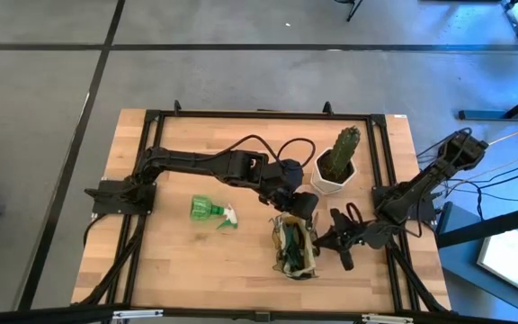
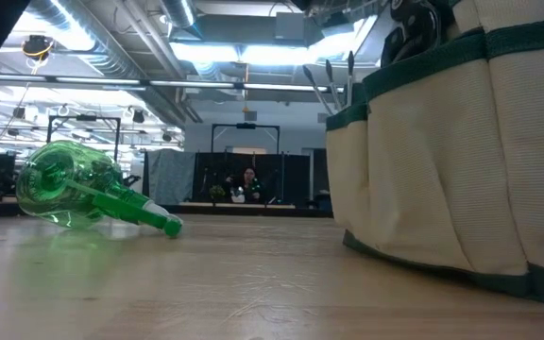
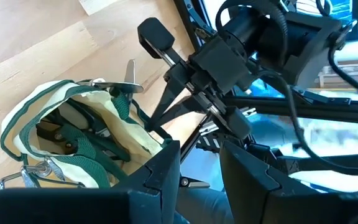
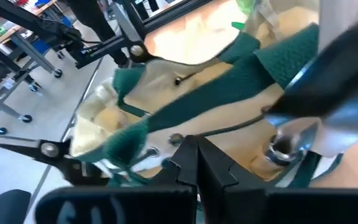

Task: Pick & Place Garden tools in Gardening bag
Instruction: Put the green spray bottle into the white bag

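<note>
On table, front-centre: gardening bag (image 1: 294, 247), 1 only, cream w/ dark green trim, standing upright, mouth open upward.
Bag contents: handles + metal bits crowd the inside in high view; exact tool count inside can't be told. Left wrist view shows 1 silver trowel tip (image 3: 130, 73) poking up over the rim, plus green straps.
Spray bottle (image 1: 212, 211): 1, green w/ white nozzle, lying on its side on bare wood, well apart from bag, on the left arm's side. Low view shows it tipped over, neck pointing toward bag.
Shears (image 1: 342, 236): none visible outside the bag.
Left gripper (image 1: 302, 205): above bag's far rim, between bag and pot. Fingers (image 3: 160, 174) stand a narrow gap apart; nothing seen betw. them.
Right gripper (image 1: 338, 238): just beside the bag, on the right arm's side, fingers pressed fully together per right wrist view, bag fabric + green strap close in front.
Cactus (image 1: 343, 149): 1, upright in white pot (image 1: 329, 179), behind bag, near left gripper, not touching bag.
Table (image 1: 165, 270): 1, light wood, black frame rails along the sides.
Background: 1 person (image 2: 249, 182) far off across the room, low view.
</note>
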You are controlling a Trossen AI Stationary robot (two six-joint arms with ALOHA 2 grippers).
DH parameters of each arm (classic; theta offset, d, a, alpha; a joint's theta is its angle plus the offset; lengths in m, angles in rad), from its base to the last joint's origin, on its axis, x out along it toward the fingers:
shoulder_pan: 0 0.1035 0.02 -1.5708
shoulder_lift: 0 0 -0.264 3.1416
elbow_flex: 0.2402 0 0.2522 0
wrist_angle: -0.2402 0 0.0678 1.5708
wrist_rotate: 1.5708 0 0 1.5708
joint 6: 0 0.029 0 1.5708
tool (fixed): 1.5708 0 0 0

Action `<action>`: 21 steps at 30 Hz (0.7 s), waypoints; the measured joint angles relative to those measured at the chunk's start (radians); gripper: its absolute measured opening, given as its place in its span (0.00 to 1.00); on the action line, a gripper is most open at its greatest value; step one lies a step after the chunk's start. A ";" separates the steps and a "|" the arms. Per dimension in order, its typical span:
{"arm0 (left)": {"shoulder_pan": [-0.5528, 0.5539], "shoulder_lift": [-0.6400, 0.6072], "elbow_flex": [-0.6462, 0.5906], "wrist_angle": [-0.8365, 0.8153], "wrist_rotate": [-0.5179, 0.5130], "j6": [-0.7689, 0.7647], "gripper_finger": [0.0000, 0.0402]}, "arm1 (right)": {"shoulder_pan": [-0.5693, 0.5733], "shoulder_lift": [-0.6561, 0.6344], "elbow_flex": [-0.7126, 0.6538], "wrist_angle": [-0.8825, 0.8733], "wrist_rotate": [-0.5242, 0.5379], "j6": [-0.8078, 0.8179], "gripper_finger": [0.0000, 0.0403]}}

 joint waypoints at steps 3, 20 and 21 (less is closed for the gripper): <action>0.000 0.000 0.000 0.000 0.000 0.006 0.27 | 0.009 -0.019 0.024 -0.007 0.000 -0.018 0.00; -0.046 -0.037 0.000 -0.127 0.062 0.183 0.27 | 0.081 -0.259 0.421 -0.763 -0.001 -0.196 0.00; -0.049 -0.037 0.000 -0.156 0.060 0.171 0.27 | 0.083 -0.269 0.439 -0.807 -0.001 -0.200 0.00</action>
